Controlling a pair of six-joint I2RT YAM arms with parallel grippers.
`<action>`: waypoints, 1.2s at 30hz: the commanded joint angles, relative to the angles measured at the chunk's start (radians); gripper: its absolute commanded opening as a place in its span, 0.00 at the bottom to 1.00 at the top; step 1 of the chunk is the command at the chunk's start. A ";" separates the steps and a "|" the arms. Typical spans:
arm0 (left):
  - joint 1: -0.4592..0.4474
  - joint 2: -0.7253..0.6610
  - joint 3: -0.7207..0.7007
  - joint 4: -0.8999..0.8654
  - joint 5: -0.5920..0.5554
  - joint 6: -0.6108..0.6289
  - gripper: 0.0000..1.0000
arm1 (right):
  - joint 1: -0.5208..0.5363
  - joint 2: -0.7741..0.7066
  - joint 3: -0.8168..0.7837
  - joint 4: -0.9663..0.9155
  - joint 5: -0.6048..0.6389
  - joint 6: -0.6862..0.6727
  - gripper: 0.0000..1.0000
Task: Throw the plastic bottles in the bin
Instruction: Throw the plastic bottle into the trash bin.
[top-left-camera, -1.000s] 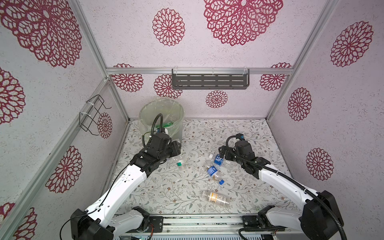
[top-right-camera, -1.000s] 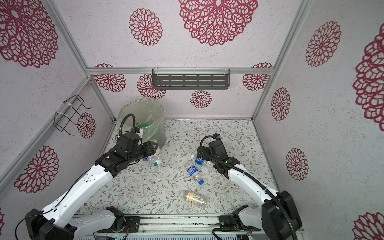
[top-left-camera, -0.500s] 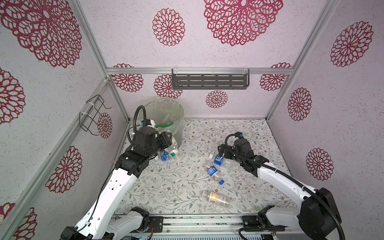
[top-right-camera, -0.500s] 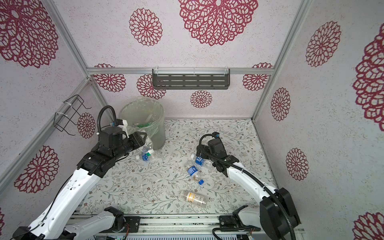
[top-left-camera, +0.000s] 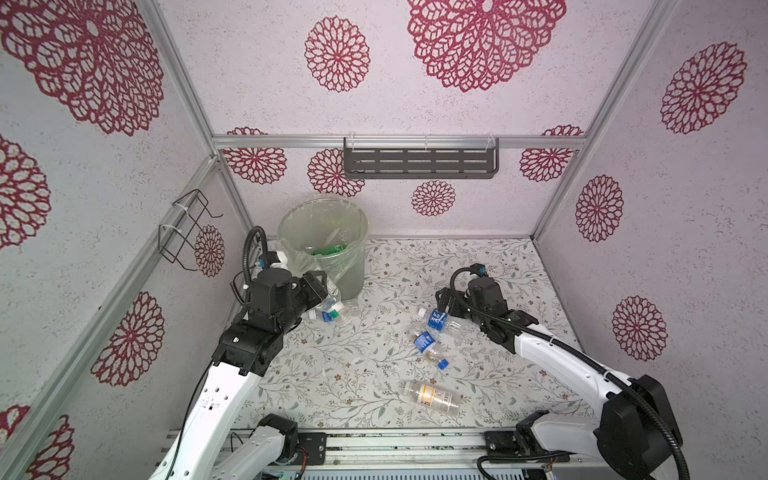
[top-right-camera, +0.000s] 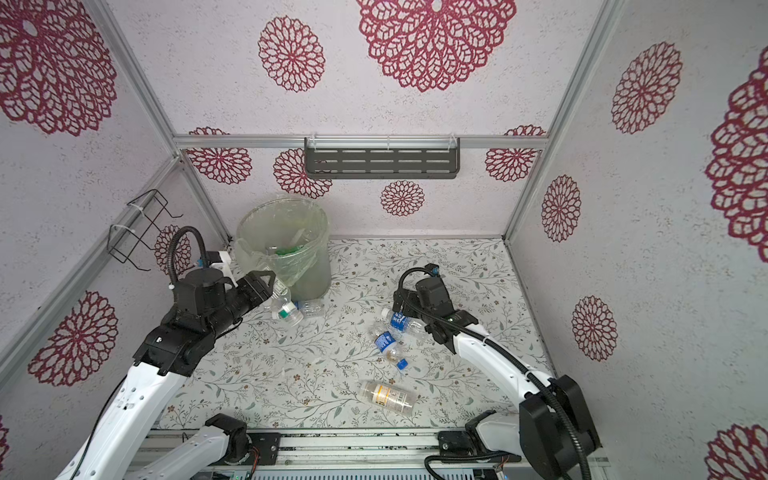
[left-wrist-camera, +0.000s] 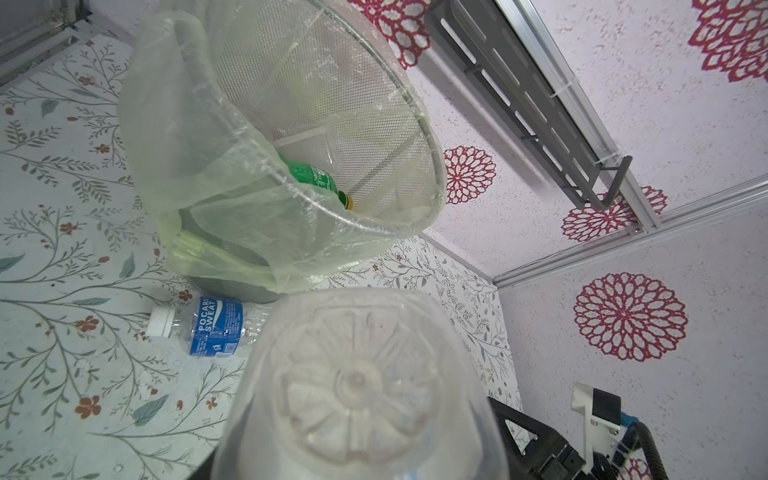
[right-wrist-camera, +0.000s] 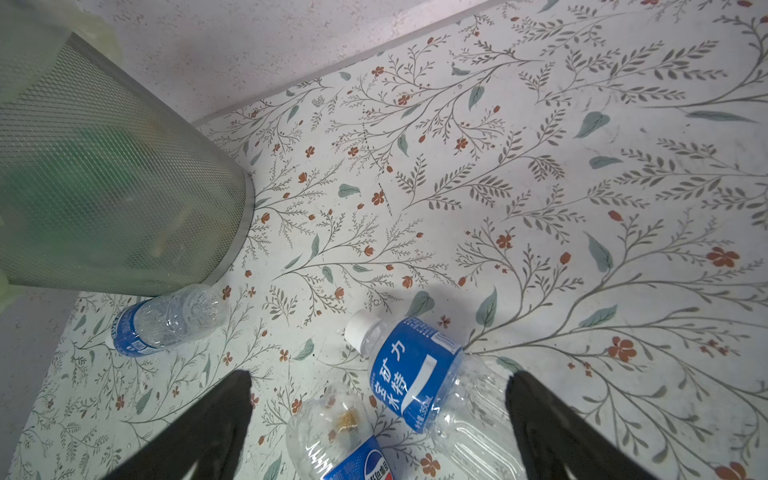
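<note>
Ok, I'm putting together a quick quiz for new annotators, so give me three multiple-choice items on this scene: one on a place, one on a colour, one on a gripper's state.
1. Where is the Pocari Sweat bottle?
A. lying on its side at the foot of the bin
B. inside the bin
C. standing upright far from the bin

2. What colour is the bottle in the bin?
A. red
B. black
C. green

3. What state is the right gripper in?
A. shut on a bottle
B. open
C. shut on nothing

Answers:
1 A: the left wrist view shows it flat on the floral surface, right by the bin's base.
2 C: its green body shows behind the clear liner.
3 B: in the right wrist view its fingers stand wide apart, gripping nothing, with a blue-labelled bottle lying between them.
</note>
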 joint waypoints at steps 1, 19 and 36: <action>0.013 -0.037 -0.029 0.027 -0.015 -0.052 0.48 | -0.007 -0.003 0.001 0.030 0.011 0.013 0.99; 0.114 0.262 0.315 0.082 0.106 -0.031 0.51 | -0.008 -0.005 -0.016 0.043 0.006 0.037 0.99; 0.317 0.581 0.820 0.021 0.532 0.031 0.97 | -0.009 -0.040 0.009 -0.018 0.044 -0.006 0.99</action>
